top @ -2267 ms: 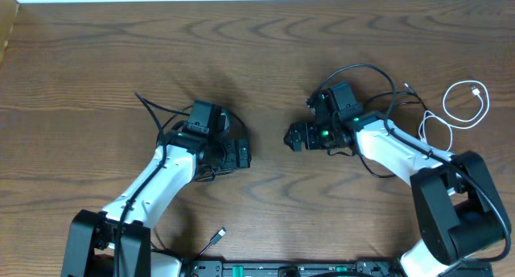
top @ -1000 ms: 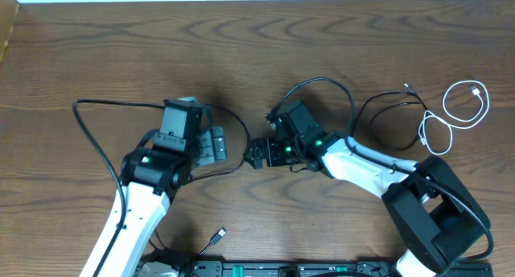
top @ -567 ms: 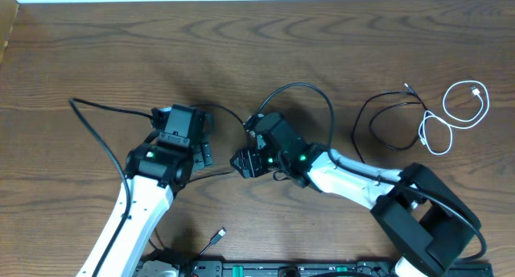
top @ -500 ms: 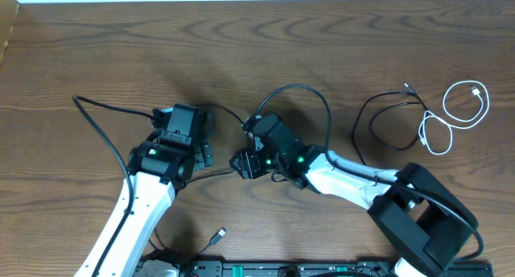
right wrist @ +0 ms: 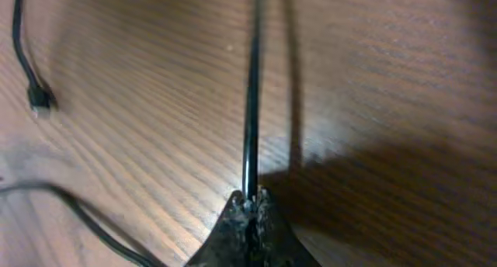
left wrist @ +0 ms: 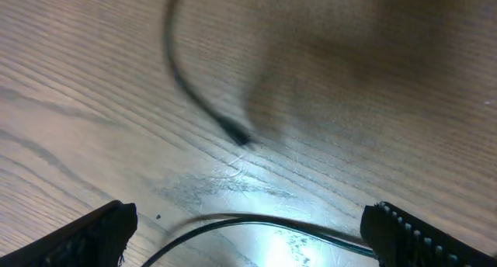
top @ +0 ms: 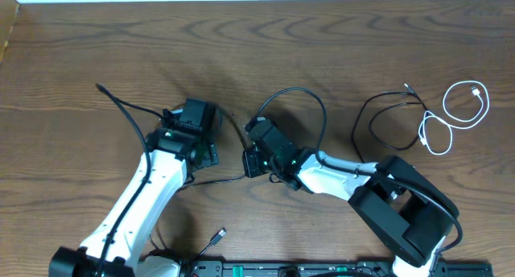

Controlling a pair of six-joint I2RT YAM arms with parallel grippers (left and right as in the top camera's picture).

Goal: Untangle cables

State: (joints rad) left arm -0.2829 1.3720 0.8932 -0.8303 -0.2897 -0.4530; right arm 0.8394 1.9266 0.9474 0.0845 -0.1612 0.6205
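Untangling looks only partly done: a white cable [top: 478, 92] and a looped black cable [top: 356, 130] lie touching at three o'clock on the counter [top: 265, 43], well apart from both hands. At centre, the right hand [right wrist: 250, 201] is clamped shut on a thin black cable [right wrist: 251, 104] that runs off toward twelve o'clock in its wrist view. The left hand [left wrist: 250, 234], spread wide and empty, hovers over a black strand [left wrist: 311, 230].

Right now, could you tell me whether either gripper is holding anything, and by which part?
The right gripper is pinching a thin black cable partway along its cord, with no plug at the pinch. The left gripper is open and holds nothing.
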